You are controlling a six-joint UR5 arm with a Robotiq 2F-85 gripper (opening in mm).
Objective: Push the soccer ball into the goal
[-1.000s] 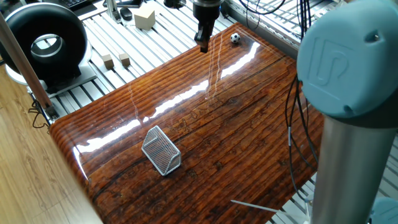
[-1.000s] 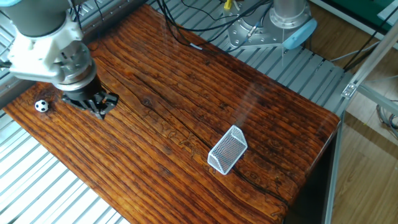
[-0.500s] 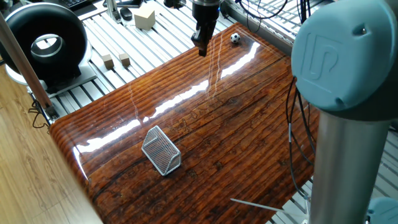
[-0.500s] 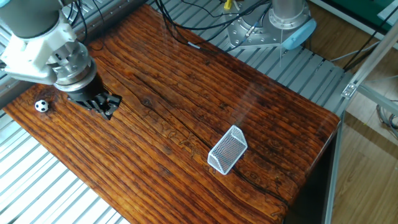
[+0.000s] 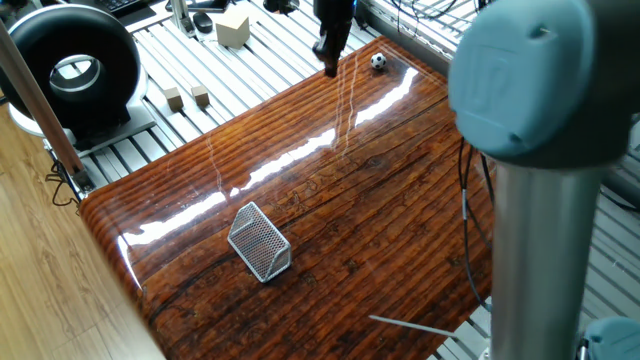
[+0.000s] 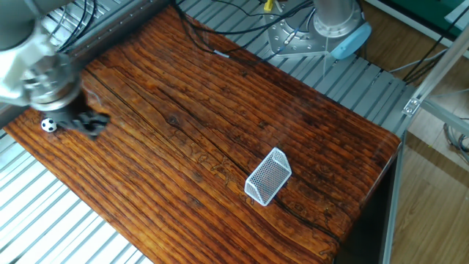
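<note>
The soccer ball (image 5: 378, 62) is a tiny white ball with black patches near the far corner of the wooden table; it also shows in the other fixed view (image 6: 48, 125). The goal (image 5: 260, 243) is a small silver mesh wedge near the opposite end of the table, and it also shows in the other fixed view (image 6: 267, 176). My gripper (image 5: 329, 66) hangs low over the table's far edge, a short way beside the ball and apart from it. It is motion-blurred in the other fixed view (image 6: 94, 125). Its fingers look pressed together and hold nothing.
A big black ring-shaped device (image 5: 75, 70) stands off the table's far left, with two small wooden cubes (image 5: 187, 97) and a larger cube (image 5: 232, 28) on the metal slats. The arm's grey-blue joint (image 5: 540, 80) fills the right foreground. Cables (image 6: 212, 48) lie on the table.
The gripper has moved towards the table's far edge and closer to the ball. The ball and the goal have not moved.
</note>
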